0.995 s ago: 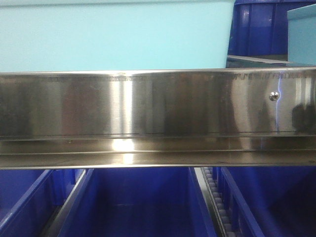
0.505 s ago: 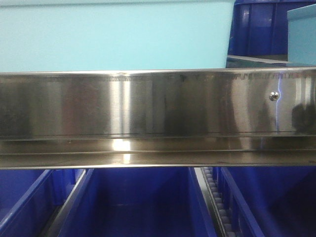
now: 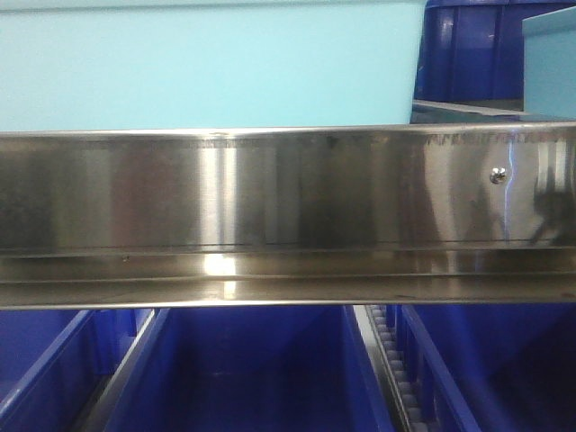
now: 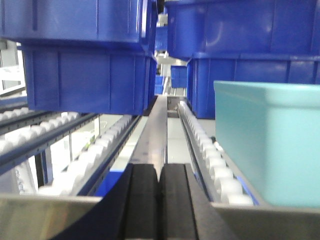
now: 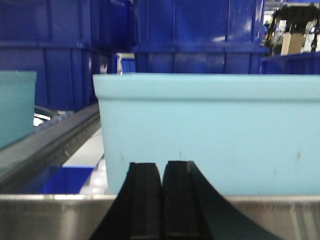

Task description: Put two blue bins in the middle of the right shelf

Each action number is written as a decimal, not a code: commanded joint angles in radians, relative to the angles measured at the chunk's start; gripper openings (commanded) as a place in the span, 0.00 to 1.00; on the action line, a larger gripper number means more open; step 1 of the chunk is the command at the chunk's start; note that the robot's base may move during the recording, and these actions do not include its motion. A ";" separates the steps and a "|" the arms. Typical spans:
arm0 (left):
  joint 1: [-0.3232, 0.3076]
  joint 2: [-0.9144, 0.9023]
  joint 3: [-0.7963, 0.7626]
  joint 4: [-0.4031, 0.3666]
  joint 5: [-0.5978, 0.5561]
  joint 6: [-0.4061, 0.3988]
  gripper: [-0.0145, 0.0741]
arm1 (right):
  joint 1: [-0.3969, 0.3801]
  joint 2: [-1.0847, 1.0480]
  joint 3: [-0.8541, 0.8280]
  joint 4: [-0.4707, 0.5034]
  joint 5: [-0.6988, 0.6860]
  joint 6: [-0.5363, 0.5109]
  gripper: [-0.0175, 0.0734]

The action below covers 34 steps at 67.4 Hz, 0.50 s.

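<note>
Both grippers are idling at the edge of the shelf. The left gripper [image 4: 160,200] is pressing its black pads flat together on nothing, and the right gripper [image 5: 162,195] is doing the same. Each is hanging just over the steel front rail [image 3: 270,189] of the right shelf middle.

The two blue bins are sitting on that tier behind the rail. The larger-looking bin [image 3: 207,67] is filling the upper left of the front view, and the second bin [image 3: 551,63] is showing at the right edge. A screw head [image 3: 498,175] is marking the rail's right end. Dark ribbed bins [image 4: 90,75] are standing further back on the white rollers [image 4: 210,160].

Likely hazards: with the pads together, an advancing arm would be pushing a bin along the rollers rather than gripping it. The fingers are also riding low enough that a forward move could strike the rail.

Compared with a second earlier, the bins and rail are keeping their places. Only the dark reflection beside the screw head is changing shape, suggesting arm motion outside the front view.
</note>
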 commanded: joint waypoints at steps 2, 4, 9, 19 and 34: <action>0.001 -0.004 -0.003 0.000 -0.102 -0.002 0.04 | -0.004 -0.003 0.000 0.002 -0.141 0.000 0.01; 0.001 -0.004 -0.003 0.000 -0.154 -0.002 0.04 | -0.004 -0.003 0.000 0.005 -0.167 0.000 0.01; 0.001 -0.004 -0.003 -0.007 -0.235 -0.002 0.04 | -0.004 -0.003 -0.040 0.007 -0.163 0.000 0.01; 0.001 -0.004 -0.181 -0.010 -0.093 -0.002 0.04 | -0.004 -0.003 -0.276 0.007 0.062 0.000 0.01; 0.001 0.116 -0.520 -0.010 0.277 -0.002 0.36 | -0.004 0.165 -0.603 0.007 0.396 0.000 0.06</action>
